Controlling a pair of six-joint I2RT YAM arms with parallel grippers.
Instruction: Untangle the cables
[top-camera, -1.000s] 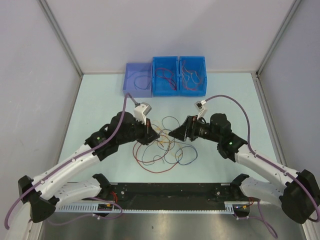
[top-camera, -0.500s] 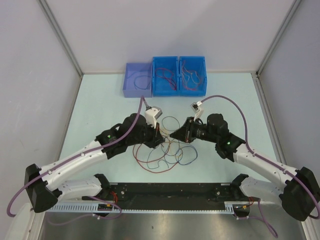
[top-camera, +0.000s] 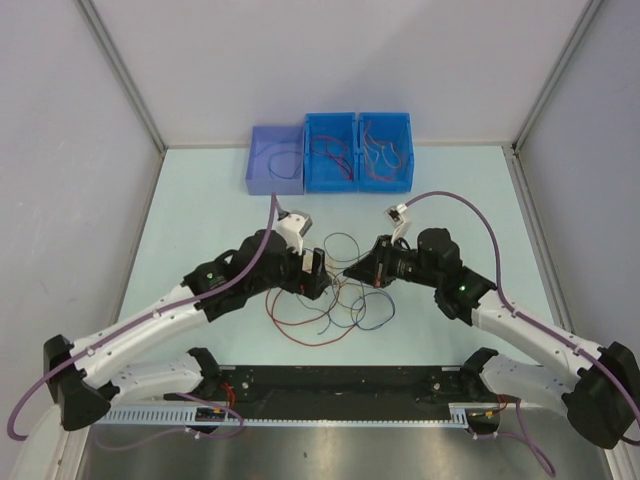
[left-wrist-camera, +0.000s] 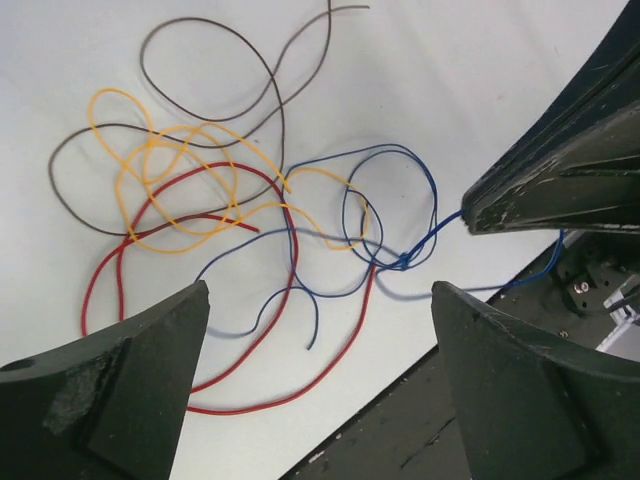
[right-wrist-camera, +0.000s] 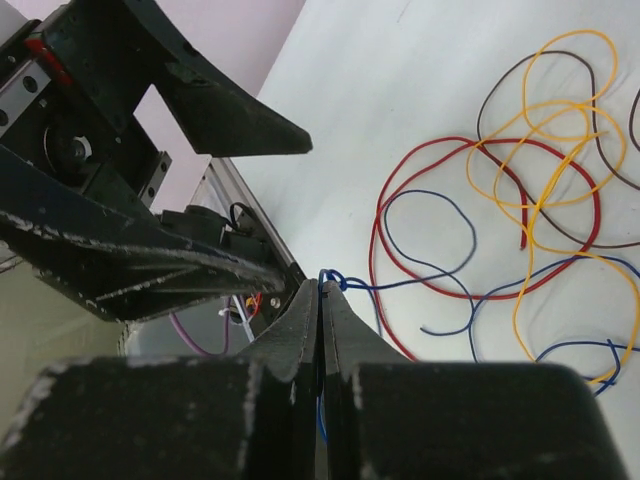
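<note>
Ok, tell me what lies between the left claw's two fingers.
In the left wrist view, the open left claw straddles part of the cables: red and blue strands of the tangle cross the gap between its fingers.

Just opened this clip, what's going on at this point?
Two arms are working on a loose tangle of cables in the middle of the table. The right gripper is shut on the blue cable, pinching one strand of it. The left gripper hangs open over the pile, holding nothing. The strands are not yet separated.
</note>
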